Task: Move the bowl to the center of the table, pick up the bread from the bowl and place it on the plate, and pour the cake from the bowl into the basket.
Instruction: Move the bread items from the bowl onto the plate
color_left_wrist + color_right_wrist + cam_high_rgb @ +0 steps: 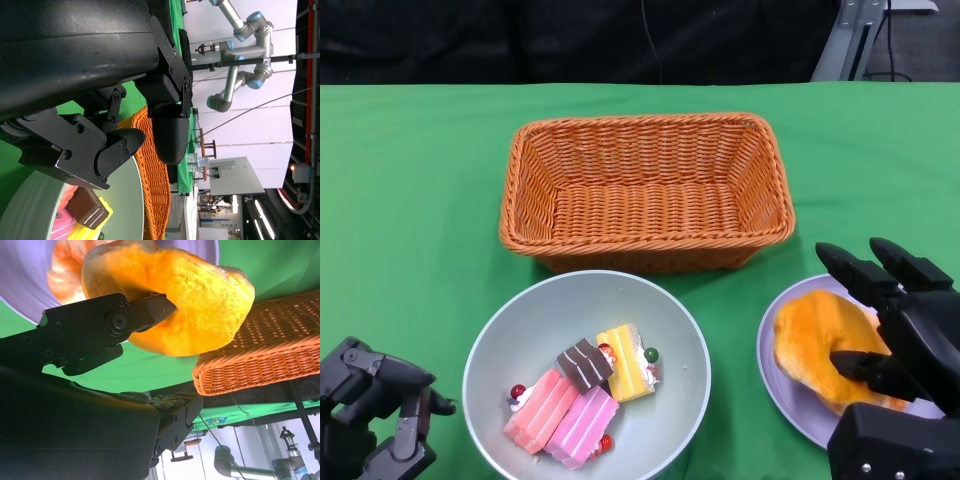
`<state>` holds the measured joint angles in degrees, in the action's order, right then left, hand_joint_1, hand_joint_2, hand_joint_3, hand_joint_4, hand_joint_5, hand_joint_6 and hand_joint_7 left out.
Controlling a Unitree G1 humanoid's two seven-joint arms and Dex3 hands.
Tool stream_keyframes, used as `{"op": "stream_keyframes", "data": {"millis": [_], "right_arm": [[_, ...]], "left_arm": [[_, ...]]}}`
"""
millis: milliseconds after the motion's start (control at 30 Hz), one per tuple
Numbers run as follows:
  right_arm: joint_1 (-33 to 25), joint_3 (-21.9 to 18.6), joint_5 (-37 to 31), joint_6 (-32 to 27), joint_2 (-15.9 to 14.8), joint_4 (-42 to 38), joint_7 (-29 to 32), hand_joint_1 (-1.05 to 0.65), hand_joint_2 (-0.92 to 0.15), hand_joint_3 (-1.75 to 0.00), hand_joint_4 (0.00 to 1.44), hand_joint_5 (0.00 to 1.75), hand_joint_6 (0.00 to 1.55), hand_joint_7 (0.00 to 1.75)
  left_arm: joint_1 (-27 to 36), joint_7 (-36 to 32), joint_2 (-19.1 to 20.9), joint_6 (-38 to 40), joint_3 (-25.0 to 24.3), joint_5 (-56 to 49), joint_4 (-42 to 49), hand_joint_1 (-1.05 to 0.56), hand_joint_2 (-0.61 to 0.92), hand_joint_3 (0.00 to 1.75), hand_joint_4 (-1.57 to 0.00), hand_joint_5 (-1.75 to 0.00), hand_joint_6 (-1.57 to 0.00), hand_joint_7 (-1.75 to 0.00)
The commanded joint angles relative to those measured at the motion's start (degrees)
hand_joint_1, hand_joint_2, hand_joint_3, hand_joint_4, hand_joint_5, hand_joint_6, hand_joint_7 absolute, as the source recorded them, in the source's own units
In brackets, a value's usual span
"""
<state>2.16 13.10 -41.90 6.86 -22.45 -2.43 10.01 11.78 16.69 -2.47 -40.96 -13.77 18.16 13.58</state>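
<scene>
Now the bread [820,345] is on the plate [775,385], between the open fingers of the right hand [900,340].
Beside the bowl [520,330], the left hand [375,405] is curled, nothing held.

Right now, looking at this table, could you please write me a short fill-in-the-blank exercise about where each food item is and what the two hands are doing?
1. The orange bread roll lies on the round purple ____.
2. The colourful cake slices sit in the pale grey-green ____.
3. The woven orange wicker basket holds ____.
4. The fingers of the ____ hand touch the bread, while the left hand holds nothing.

Missing words: plate; bowl; nothing; right
</scene>
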Motion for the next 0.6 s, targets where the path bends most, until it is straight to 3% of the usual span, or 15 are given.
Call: {"op": "stream_keyframes", "data": {"millis": [33,600], "right_arm": [[1.1,0.5,-0.1,-0.6,0.1,-1.0,-0.8,-0.50,-0.90,-0.01,0.17,0.01,0.24,0.00],[2.9,2.1,-0.8,-0.6,0.4,-3.2,-0.8,-0.50,-0.91,0.00,0.19,0.01,0.26,0.00]], "left_arm": [[0.1,-0.3,0.5,-0.6,-0.2,0.0,-0.2,0.01,0.62,1.00,-0.77,-1.47,-0.76,-1.26],[-0.1,-0.4,0.6,-1.5,-0.3,-0.5,0.5,0.01,0.65,0.95,-0.77,-1.47,-0.77,-1.23]]}}
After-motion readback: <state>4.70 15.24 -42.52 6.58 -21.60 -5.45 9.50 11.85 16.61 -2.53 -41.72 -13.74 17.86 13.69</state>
